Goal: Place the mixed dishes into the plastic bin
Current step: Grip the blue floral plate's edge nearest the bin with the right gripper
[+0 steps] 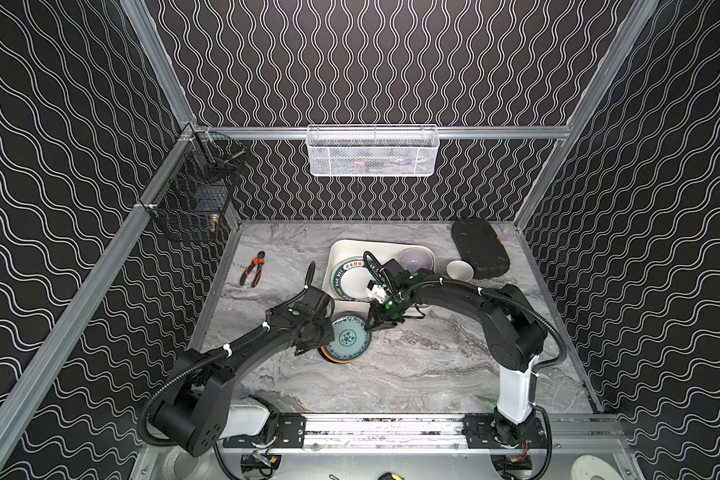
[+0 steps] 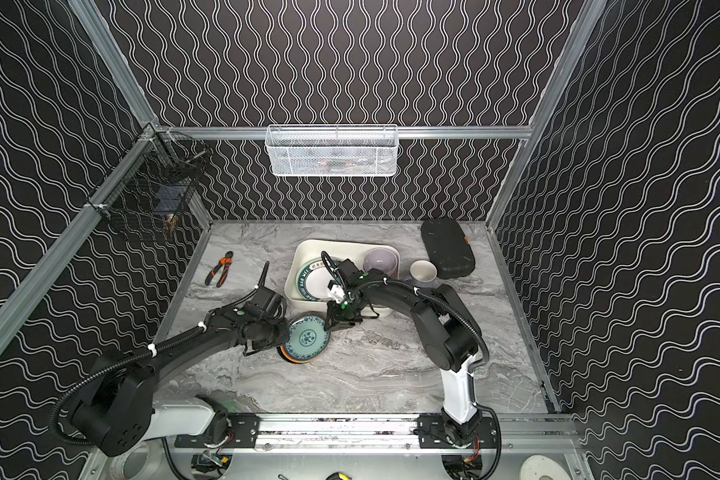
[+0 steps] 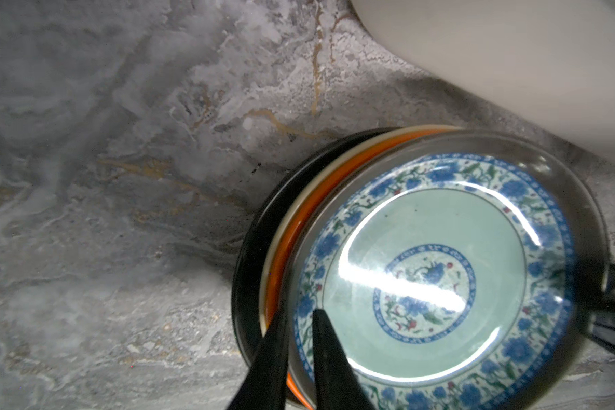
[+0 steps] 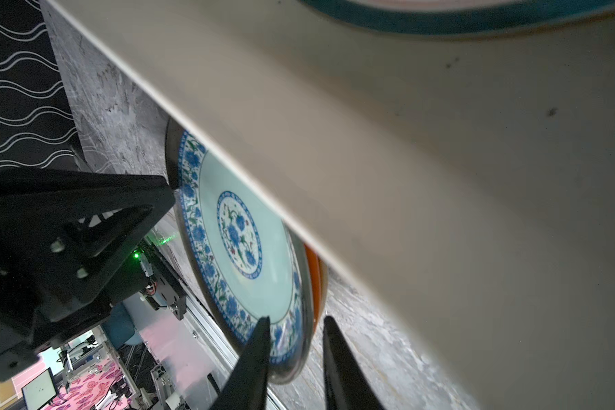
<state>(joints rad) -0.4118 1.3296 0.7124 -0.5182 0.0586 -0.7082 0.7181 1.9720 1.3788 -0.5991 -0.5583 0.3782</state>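
Observation:
A mint plate [image 1: 348,338] [image 2: 308,338] with a blue floral rim tops a stack on the marble, just in front of the plastic bin [image 1: 341,245] [image 2: 308,245]. Under it lie an orange plate [image 3: 300,220] and a black plate [image 3: 253,248], with a cream one between them. My left gripper [image 3: 300,316] [image 1: 328,338] is still part open around the mint plate's left rim, one finger under it and one on top. My right gripper [image 4: 297,319] [image 1: 368,328] straddles the opposite rim, a gap still showing at one finger. In the bin are a white plate [image 1: 352,282] with green lettering and a lavender bowl [image 1: 415,259].
A small pale cup [image 1: 460,270] stands right of the bin, beside a black hard case [image 1: 481,249]. Orange-handled pliers [image 1: 252,268] lie at the back left. A white mesh basket [image 1: 373,151] and a black wire basket [image 1: 192,195] hang on the walls.

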